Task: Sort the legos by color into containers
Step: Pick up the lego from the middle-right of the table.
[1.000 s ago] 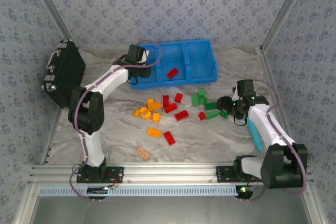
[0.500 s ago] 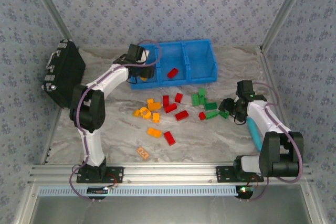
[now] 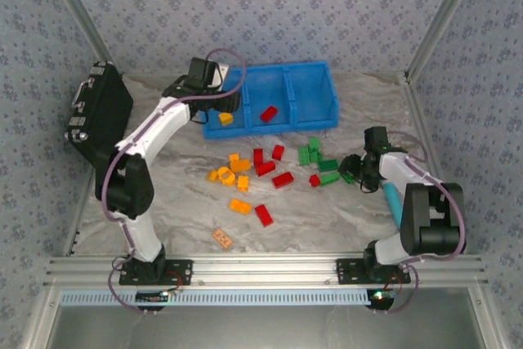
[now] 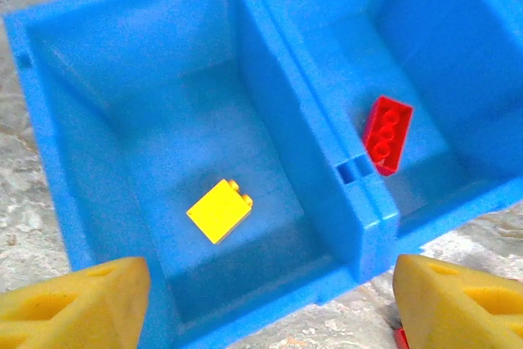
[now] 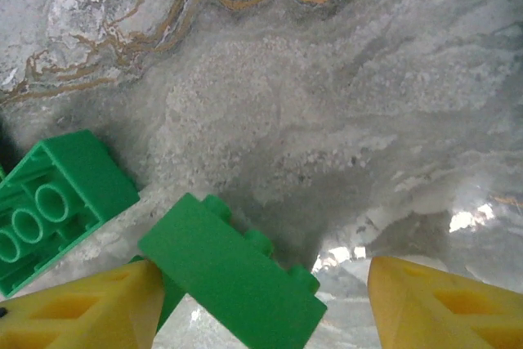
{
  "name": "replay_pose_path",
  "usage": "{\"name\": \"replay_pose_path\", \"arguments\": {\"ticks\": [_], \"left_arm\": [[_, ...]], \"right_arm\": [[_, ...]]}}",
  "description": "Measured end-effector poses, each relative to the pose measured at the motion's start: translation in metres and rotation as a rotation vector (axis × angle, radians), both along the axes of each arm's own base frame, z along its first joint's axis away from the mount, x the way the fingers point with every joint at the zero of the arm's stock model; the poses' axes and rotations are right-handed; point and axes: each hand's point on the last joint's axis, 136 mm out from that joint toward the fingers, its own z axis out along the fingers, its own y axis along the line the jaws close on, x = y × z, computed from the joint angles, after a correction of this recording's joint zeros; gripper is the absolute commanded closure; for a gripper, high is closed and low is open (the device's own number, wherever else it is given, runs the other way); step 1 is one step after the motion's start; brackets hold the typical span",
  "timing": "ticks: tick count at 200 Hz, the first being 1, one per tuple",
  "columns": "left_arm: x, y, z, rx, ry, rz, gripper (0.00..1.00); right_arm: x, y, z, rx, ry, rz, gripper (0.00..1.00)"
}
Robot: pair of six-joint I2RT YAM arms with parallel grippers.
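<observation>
Nearest on the bench lies an orange brick; beyond it the other loose legos are scattered in orange-yellow, red and green. At the right, the right hand sits low with its fingers spread apart and a green brick lying between them. Farthest, the left hand hangs with fingers wide apart above the blue bin, whose left compartment holds one yellow brick and middle compartment one red brick
</observation>
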Motion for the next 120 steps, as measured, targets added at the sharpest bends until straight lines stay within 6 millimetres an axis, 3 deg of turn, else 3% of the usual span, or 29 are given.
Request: {"name": "replay_pose_path", "arguments": {"ticks": [36, 56, 80, 120], "left_arm": [[-0.025, 0.006, 0.047, -0.032, -0.073, -0.008, 0.20], [-0.042, 0.012, 0.060, -0.043, -0.092, -0.007, 0.19], [-0.057, 0.019, 0.055, -0.032, -0.074, -0.004, 0.18], [-0.077, 0.031, 0.022, 0.012, 0.015, 0.004, 0.17]], "right_arm": [[0.003, -0.001, -0.011, -0.007, 0.021, -0.002, 0.43], [0.002, -0.004, -0.013, -0.016, 0.028, -0.008, 0.55], [0.000, -0.008, -0.014, -0.030, 0.046, -0.019, 0.62], [-0.002, -0.011, -0.014, -0.048, 0.058, -0.008, 0.70]]}}
